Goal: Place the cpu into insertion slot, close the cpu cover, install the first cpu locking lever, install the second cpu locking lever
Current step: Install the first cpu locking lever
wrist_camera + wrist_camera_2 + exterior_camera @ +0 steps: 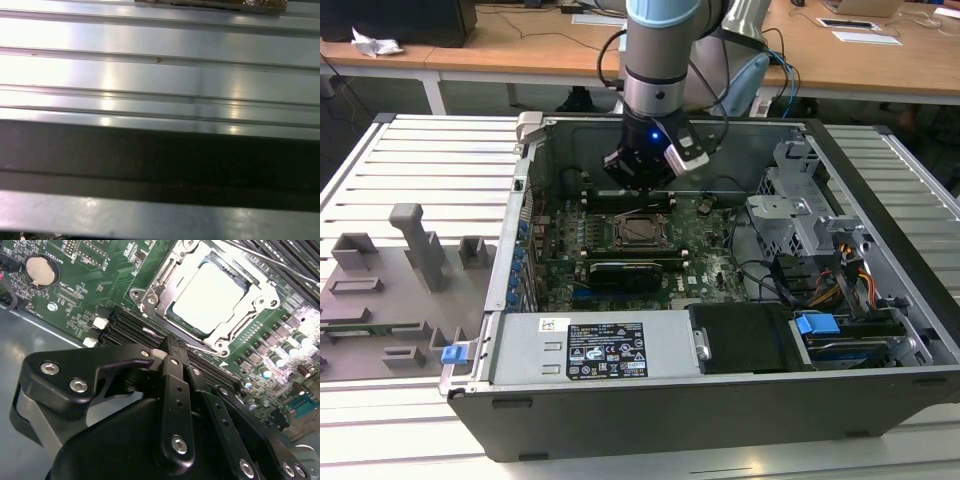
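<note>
Hovering closed and empty-looking, gripper (170, 347) beside seated cpu (210, 292), upper right of frame; levers want slow, square pressure.

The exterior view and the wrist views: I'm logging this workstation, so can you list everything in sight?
computer case: one, dark grey, open on the ribbed metal table.
ribbed metal table: one, silver, under the case.
motherboard: one, green, inside the case.
cpu: one, pale silver, seated in the insertion slot.
insertion slot: one, dark, on the motherboard.
cpu cover: one, silver frame, lying around the cpu.
coin battery: one, silver, on the motherboard.
fixture blocks: several, grey, on the table at the exterior view's left.
desks: wooden, behind.
gripper: one, black, above the memory slots beside the socket.
</note>
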You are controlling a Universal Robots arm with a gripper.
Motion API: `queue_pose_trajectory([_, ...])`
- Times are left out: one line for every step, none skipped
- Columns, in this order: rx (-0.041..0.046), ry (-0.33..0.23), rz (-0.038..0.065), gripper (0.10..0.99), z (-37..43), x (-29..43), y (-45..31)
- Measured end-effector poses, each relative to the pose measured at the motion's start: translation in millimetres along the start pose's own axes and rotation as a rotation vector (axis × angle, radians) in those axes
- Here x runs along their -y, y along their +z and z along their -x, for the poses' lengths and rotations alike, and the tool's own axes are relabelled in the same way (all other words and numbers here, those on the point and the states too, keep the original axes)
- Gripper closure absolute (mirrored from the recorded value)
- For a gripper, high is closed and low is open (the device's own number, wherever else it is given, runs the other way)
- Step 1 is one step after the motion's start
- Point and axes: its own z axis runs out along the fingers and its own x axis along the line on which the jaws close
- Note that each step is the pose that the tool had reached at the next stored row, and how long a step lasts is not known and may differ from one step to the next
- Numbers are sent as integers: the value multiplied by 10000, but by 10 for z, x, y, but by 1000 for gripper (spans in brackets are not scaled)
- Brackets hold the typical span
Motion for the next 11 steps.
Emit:
queue_pose_trajectory([0,0,0,980,6,0,5])
queue_pose_trajectory([-1,1,-1,980,14,-2,12])
queue_pose_trajectory([-1,1,-3,980,31,-4,30])
queue_pose_trajectory([-1,2,-5,980,52,-7,45])
queue_pose_trajectory([-1,1,-5,980,65,-8,55])
queue_pose_trajectory([-1,1,-4,980,75,-9,66])
queue_pose_trajectory([-1,1,-5,980,79,-9,73])
queue_pose_trajectory([-1,1,-8,980,82,-9,79])
queue_pose_trajectory([-1,3,-13,980,84,-9,92])
queue_pose_trajectory([-2,1,-19,980,87,-9,101])
queue_pose_trajectory([-2,1,-21,980,88,-9,107])
